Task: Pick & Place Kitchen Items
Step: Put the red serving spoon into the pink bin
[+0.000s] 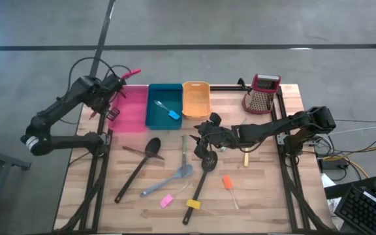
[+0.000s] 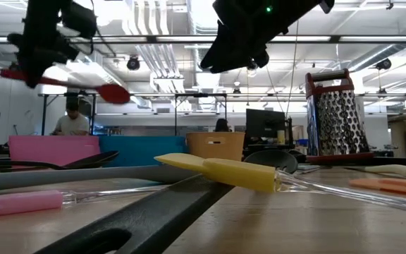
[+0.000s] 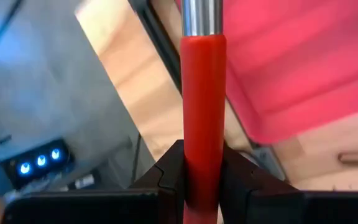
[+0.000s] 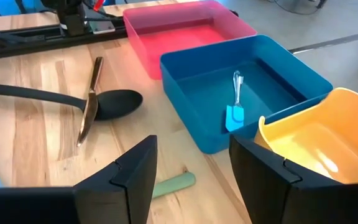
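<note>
No readable writing seen. Red spoon (image 3: 202, 112) is clamped by left gripper (image 1: 114, 87) fingers, held above pink bin (image 1: 131, 108), near table's (image 1: 260, 183) left-rear edge; long axis roughly level, bowl end toward bin side. Right gripper (image 1: 204, 134) is partly open, nothing held, over table center near teal bin (image 1: 164, 106).
</note>
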Available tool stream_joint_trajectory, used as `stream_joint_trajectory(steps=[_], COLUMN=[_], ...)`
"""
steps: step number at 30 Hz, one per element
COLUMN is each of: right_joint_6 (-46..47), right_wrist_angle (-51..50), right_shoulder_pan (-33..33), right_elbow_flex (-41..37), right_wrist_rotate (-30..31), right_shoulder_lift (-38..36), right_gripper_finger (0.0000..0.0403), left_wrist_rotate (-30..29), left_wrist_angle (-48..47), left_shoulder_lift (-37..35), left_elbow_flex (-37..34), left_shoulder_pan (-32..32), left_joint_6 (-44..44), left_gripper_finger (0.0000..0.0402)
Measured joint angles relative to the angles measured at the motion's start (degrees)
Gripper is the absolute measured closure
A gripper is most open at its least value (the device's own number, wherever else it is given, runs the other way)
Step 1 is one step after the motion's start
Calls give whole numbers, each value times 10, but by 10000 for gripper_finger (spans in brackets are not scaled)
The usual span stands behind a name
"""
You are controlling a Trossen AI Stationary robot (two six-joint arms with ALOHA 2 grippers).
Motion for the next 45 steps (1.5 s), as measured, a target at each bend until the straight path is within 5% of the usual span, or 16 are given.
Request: stream_joint_trajectory(steps=[13, 32, 40, 45], right_joint_6=[5, 5, 5, 5], right_wrist_angle=[5, 6, 6, 6], right_shoulder_pan=[-2, -3, -3, -3], right_elbow_flex=[-14, -27, -27, -27], right_wrist_rotate=[1, 15, 15, 15], right_shoulder_lift=[0, 1, 1, 1], right_gripper_finger=[219, 260, 274, 272], left_wrist_rotate=[5, 15, 71, 75], left_wrist_angle=[46, 91, 94, 90], left_shoulder_lift=[32, 170, 203, 214], left_elbow_flex=[-126, -133, -133, -133], left_shoulder_pan=[9, 8, 8, 8], left_joint_6=[41, 16, 16, 33], left_gripper_finger=[341, 341, 341, 269])
